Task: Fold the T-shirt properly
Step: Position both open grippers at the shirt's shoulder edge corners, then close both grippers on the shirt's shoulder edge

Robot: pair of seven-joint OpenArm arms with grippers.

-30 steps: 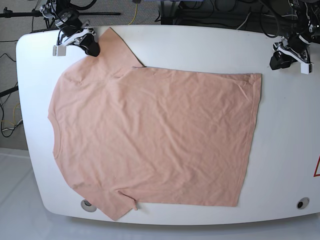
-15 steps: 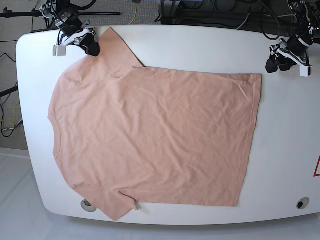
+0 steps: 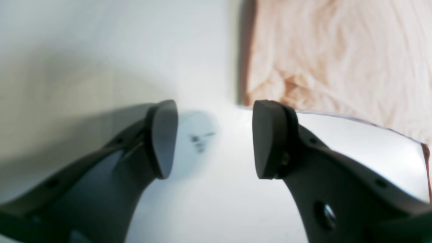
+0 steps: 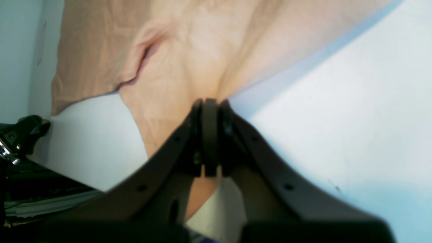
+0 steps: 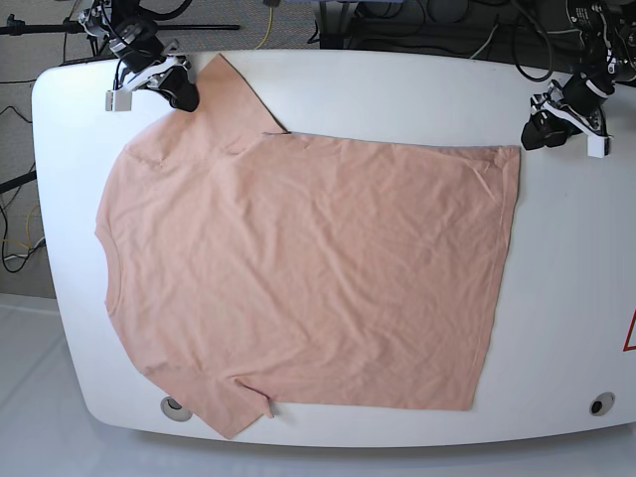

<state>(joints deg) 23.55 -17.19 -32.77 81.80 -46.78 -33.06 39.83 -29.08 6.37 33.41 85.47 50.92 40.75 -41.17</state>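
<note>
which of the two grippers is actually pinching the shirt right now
The right gripper, shut on the T-shirt sleeve edge. The left gripper stands open over bare table.

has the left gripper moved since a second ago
Yes. In the base view the left gripper has shifted leftward, closer to the T-shirt hem corner, which stayed put.

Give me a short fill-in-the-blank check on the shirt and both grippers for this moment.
1. The T-shirt lies spread ____ on the white table.
2. The right gripper is ____ on a sleeve of the T-shirt.
3. The left gripper is open and holds ____.
4. The left gripper hovers beside the shirt's ____ corner, not touching it.

Missing words: flat; shut; nothing; hem
</note>
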